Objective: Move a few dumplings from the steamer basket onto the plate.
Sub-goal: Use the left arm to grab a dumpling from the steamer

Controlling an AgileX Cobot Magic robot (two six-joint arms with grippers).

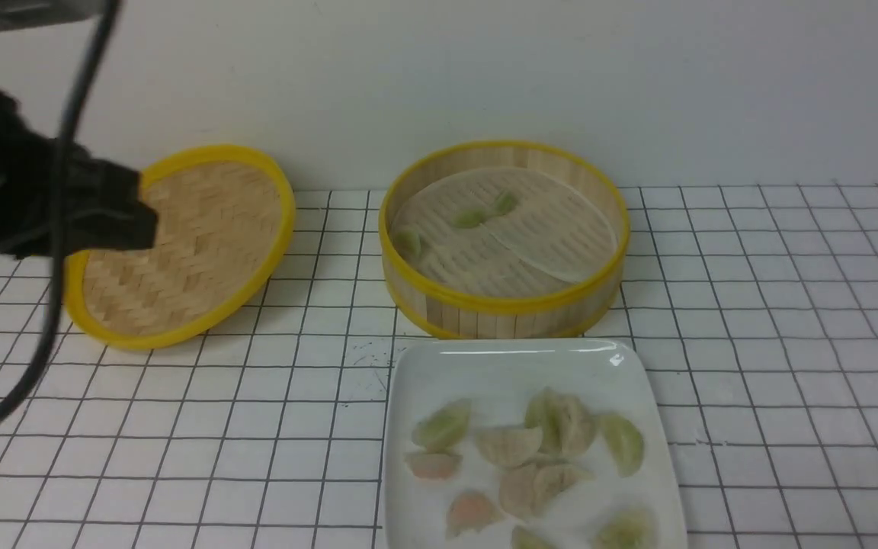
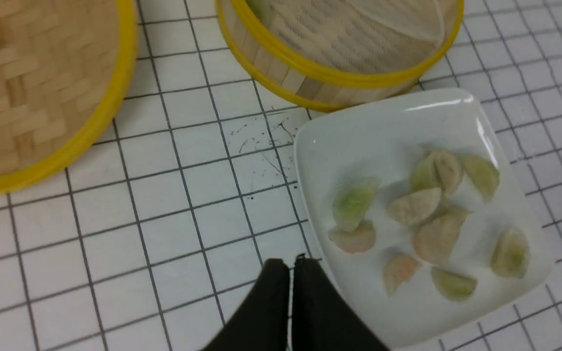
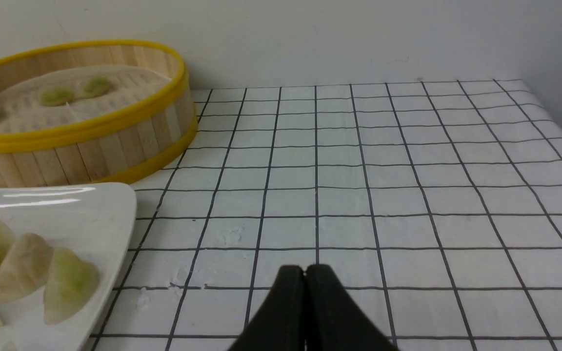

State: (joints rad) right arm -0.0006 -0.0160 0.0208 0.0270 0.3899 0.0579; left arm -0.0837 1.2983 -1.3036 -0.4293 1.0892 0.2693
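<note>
The steamer basket (image 1: 504, 309) stands at the middle back, with three pale-green dumplings (image 1: 469, 218) on its liner. Just in front of it lies the white plate (image 1: 500, 366), holding several dumplings, green ones (image 1: 443, 424) mixed with pinkish and beige ones. In the left wrist view my left gripper (image 2: 291, 263) is shut and empty, above the grid cloth beside the plate's (image 2: 388, 126) edge. My right gripper (image 3: 304, 270) is also shut and empty, over the cloth to the right of the plate (image 3: 66, 204) and the basket (image 3: 90, 146). The right arm does not show in the front view.
The flat woven lid (image 1: 187, 244) with a yellow rim lies at the left back, tipped up at the wall. My left arm's black body (image 1: 27, 198) and its cable (image 1: 50, 305) hang in front of it. A grid-patterned cloth (image 1: 789, 343) covers the table.
</note>
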